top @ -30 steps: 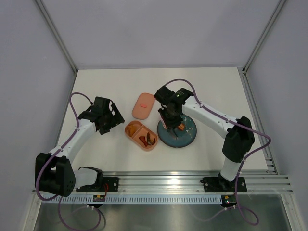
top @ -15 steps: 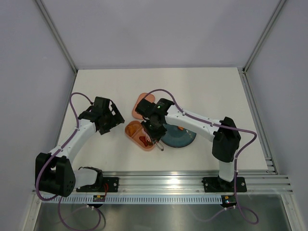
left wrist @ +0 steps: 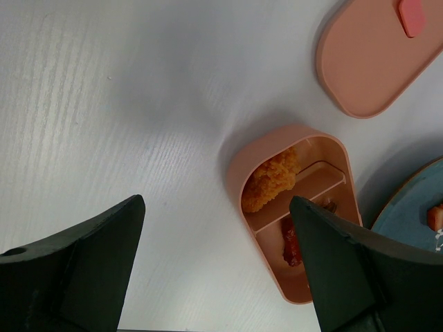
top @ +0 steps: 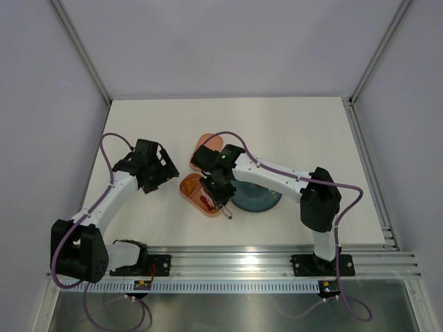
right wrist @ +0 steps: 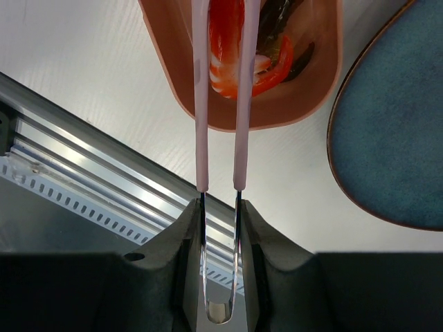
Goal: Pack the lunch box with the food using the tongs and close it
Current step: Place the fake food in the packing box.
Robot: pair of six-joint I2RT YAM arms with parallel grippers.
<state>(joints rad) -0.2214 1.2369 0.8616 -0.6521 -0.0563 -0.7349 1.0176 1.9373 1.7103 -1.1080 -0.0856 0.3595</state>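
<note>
Tongs [right wrist: 239, 124] are being grasped by the right tool [right wrist: 220, 211], and their pinkish arms are being reached into the lunch box [left wrist: 239, 166], into the compartment nearer to the teal plate [right wrist: 401, 124]. A red food piece [right wrist: 225, 41] is being enclosed by the two arms there, beside dark pieces [right wrist: 294, 28]. An orange piece [left wrist: 270, 181] is lying in the other compartment. The lid [left wrist: 374, 62] is lying apart on the counter [left wrist: 104, 104]. The left tool [left wrist: 216, 207] is being held wide released, grasping nothing.
</note>
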